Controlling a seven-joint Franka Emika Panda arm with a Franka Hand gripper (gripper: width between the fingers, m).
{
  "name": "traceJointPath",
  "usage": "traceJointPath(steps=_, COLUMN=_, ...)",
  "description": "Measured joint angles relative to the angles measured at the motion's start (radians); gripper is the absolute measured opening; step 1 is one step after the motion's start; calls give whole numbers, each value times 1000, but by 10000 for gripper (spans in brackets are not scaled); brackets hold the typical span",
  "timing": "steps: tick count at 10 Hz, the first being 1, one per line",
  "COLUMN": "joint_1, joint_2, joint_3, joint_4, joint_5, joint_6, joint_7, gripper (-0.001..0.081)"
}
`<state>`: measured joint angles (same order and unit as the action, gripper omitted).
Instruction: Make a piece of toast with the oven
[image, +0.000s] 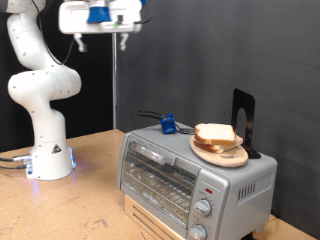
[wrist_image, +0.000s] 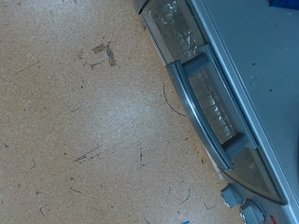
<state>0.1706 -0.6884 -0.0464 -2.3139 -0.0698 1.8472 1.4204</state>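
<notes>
The silver toaster oven (image: 190, 175) stands at the exterior view's right with its glass door shut. Its bar handle (wrist_image: 210, 98) and glass door (wrist_image: 177, 33) show in the wrist view, seen from high above, with the two knobs (wrist_image: 239, 204) at the edge. Slices of bread (image: 215, 134) lie stacked on a round wooden plate (image: 222, 156) on the oven's top; I see no single slice apart from the stack. My gripper (image: 100, 42) hangs open and empty at the exterior view's top, far above the table and to the left of the oven. Its fingers do not show in the wrist view.
A small blue object (image: 168, 125) with a black-handled utensil and a black upright bracket (image: 245, 120) sit on the oven's top. The oven rests on a pale wooden box (image: 150, 215). The arm's white base (image: 50, 160) stands on the wooden table (wrist_image: 75, 131) at the left.
</notes>
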Motion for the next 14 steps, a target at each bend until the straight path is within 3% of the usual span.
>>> traceJointPath(steps=1, joint_1=-4, joint_2=-2, joint_3=1, joint_4=-3, joint_5=0, joint_6=-6, joint_7=19, gripper=809)
traceJointPath(steps=2, joint_1=5, joint_2=-5, joint_3=-12, joint_4=-8, joint_5=45, joint_6=-4, joint_7=-26, gripper=809)
traceJointPath(steps=4, joint_1=70, joint_2=-2, joint_3=-92, joint_4=-15, joint_5=193, joint_6=25, joint_7=-229, gripper=809)
traceJointPath(steps=5, joint_1=111, joint_2=5, joint_3=-134, joint_4=-23, joint_5=262, joint_6=58, joint_7=-342, gripper=809)
traceJointPath(steps=6, joint_1=141, joint_2=13, joint_3=-157, joint_4=-42, joint_5=281, joint_6=142, joint_7=-430, gripper=809)
traceJointPath(steps=7, joint_1=156, joint_2=9, joint_3=-153, joint_4=-73, joint_5=281, joint_6=222, joint_7=-477, gripper=809)
traceJointPath(steps=9, joint_1=160, joint_2=10, joint_3=-163, joint_4=-59, joint_5=308, joint_6=184, joint_7=-478, gripper=809)
traceJointPath(steps=11, joint_1=207, joint_2=18, joint_3=-206, joint_4=-24, joint_5=396, joint_6=160, joint_7=-574, gripper=809)
traceJointPath(steps=14, joint_1=215, joint_2=66, joint_3=-222, joint_4=-26, joint_5=389, joint_6=160, joint_7=-629, gripper=809)
